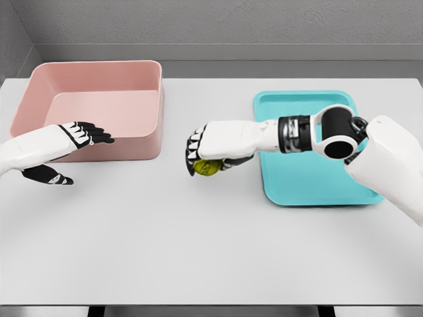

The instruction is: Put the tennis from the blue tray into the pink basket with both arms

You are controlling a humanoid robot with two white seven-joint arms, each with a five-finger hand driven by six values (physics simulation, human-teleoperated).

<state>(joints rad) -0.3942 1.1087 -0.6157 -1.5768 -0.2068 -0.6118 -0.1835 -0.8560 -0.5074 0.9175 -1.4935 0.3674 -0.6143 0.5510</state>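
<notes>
Over the grey table [211, 251] our right hand [211, 152] grips the tennis ball [206, 168], already off the blue tray [310, 185], with the pink basket [92, 105] still empty beside our relaxed left hand [82, 134].

No writing to read anywhere: no labels, brands, numbers or signs on anything in view.
</notes>
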